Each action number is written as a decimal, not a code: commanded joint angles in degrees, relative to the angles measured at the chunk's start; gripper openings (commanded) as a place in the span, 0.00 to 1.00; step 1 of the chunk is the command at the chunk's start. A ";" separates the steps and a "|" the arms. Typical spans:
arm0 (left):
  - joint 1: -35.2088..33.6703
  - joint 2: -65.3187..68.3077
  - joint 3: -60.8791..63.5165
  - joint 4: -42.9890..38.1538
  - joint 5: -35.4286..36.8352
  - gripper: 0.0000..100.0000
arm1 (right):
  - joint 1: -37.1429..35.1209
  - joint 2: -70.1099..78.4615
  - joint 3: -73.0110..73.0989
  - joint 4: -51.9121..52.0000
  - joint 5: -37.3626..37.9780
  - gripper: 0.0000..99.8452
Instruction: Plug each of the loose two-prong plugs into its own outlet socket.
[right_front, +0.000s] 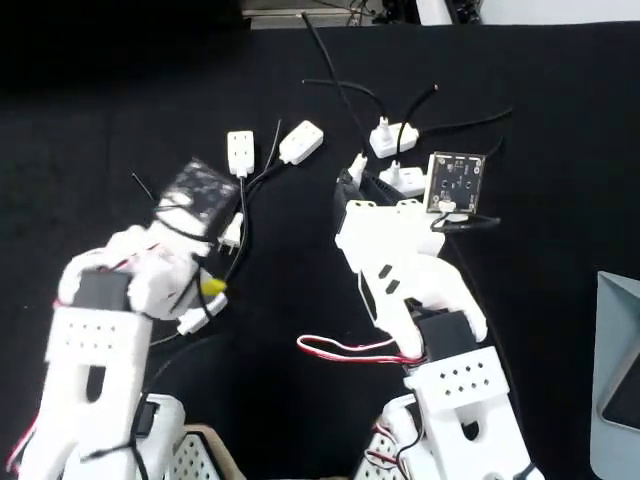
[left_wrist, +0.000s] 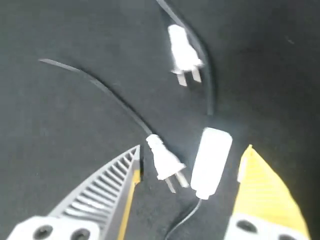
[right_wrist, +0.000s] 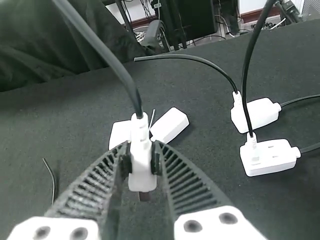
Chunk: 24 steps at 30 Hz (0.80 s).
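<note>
Right claw (right_wrist: 141, 152) grips a plug (right_wrist: 140, 172) near a socket (right_wrist: 169, 125), left claw (left_wrist: 194, 148) gapes empty; a crooked push could shove that loose socket away.

A black cloth (right_front: 540, 90) covers the whole table. At the right edge of the high view a grey container (right_front: 618, 370) is partly seen, well apart from the other things. In the right wrist view, behind the table's far edge, there is a dark cloth heap (right_wrist: 45, 50) w/ folds, and beside it black furniture legs (right_wrist: 167, 25) and thin cables (right_wrist: 212, 39) in the bkgd. In the high view a white strip (right_front: 540, 10) lies beyond the cloth.
</note>
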 joint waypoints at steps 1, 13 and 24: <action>-3.30 -8.09 3.03 0.09 -0.62 0.31 | 0.35 -1.45 -1.98 0.70 -0.18 0.01; -13.23 -5.45 18.33 -19.96 -0.70 0.31 | 0.35 -1.27 -2.33 1.76 -0.18 0.01; -8.92 3.87 19.65 -19.43 -0.79 0.31 | 0.35 -1.19 -2.33 1.67 -0.18 0.01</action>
